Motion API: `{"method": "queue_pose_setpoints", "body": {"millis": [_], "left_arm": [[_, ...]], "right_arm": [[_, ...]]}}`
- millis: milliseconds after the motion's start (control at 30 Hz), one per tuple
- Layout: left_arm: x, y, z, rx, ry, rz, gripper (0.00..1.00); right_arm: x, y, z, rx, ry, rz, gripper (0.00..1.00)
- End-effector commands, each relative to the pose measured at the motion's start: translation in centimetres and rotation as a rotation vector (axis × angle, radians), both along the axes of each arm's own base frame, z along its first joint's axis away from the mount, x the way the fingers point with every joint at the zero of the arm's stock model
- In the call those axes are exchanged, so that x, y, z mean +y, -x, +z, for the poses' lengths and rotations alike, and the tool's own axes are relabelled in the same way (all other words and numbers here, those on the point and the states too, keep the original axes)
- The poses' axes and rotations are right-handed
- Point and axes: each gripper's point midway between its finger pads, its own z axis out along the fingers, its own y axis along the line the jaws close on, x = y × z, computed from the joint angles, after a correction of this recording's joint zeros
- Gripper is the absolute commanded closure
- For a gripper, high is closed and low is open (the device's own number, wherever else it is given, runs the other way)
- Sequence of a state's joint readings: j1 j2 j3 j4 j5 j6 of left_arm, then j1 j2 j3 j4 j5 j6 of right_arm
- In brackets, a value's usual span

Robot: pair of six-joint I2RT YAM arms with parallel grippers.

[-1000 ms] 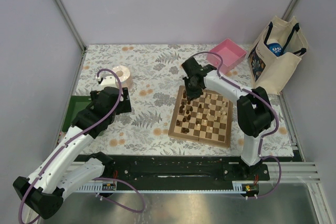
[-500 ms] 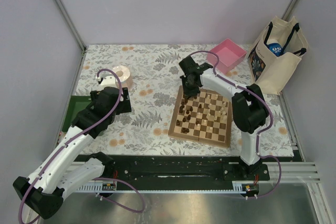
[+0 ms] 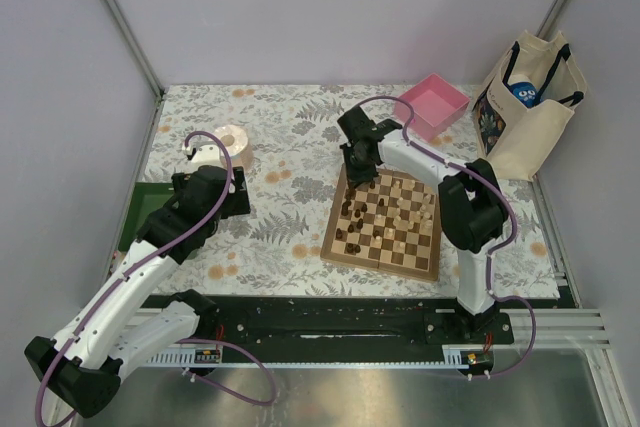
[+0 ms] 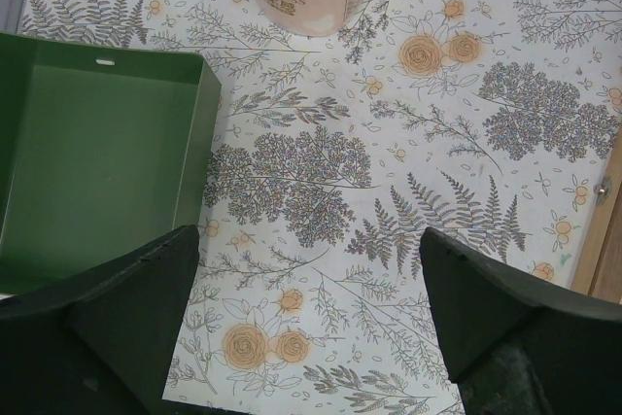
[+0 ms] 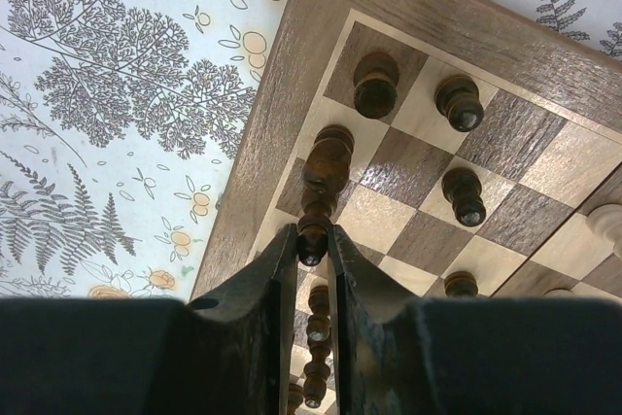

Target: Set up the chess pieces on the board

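The board (image 3: 331, 232) lies right of the table's middle, with dark and pale chess pieces (image 3: 400, 217) scattered on its squares. My right gripper (image 3: 356, 171) hangs over the board's far left corner. In the right wrist view the gripper (image 5: 311, 240) is shut on the head of a tall dark piece (image 5: 328, 157), which is over a square by the board's edge (image 5: 262, 172). Other dark pieces (image 5: 376, 85) stand on nearby squares. My left gripper (image 4: 311, 323) is open and holds nothing, well above the flowered cloth, well left of the board.
A pink tray (image 3: 432, 104) and a tote bag (image 3: 525, 102) sit at the back right. A paper roll (image 3: 232, 147) stands at the back left, beside a green tray (image 4: 97, 153). The board's edge (image 4: 607, 250) shows at the right of the left wrist view.
My right gripper has moved a little back and left along the board's far left corner, still shut on the dark piece. The left arm has not moved.
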State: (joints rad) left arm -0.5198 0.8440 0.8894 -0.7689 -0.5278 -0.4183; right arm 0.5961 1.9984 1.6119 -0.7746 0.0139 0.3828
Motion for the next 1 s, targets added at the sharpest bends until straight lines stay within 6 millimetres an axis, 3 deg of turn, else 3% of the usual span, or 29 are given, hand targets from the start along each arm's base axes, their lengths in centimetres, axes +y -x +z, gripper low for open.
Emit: {"method": "queue_pose_setpoints", "body": {"millis": [0,333,667,800,967], "left_arm": [[0.4,-0.2,0.6,-0.032,0.002,0.014,0.01],[0.4,-0.2,0.6,-0.033,-0.001,0.014,0.01],[0.3,-0.2,0.6,-0.032,0.001,0.012,0.01],[0.4,-0.1,0.7,-0.04,0.007,0.013,0.01],[0.4,0.1,0.9,-0.047,0.016,0.008,0.01]], "right_arm": [[1.2,-0.6,0.8,-0.021,-0.028,0.006,0.75],[1.2,-0.9,1.6,-0.042,-0.031,0.01,0.61],[-0.9,-1.6,5.6,-0.162,0.006,-0.007,0.55],[-2.3,-0.9,7.5,-0.205,0.004,-0.033,0.52],[-3.1,1.7,8.2,-0.197,-0.047,-0.035,0.5]]}}
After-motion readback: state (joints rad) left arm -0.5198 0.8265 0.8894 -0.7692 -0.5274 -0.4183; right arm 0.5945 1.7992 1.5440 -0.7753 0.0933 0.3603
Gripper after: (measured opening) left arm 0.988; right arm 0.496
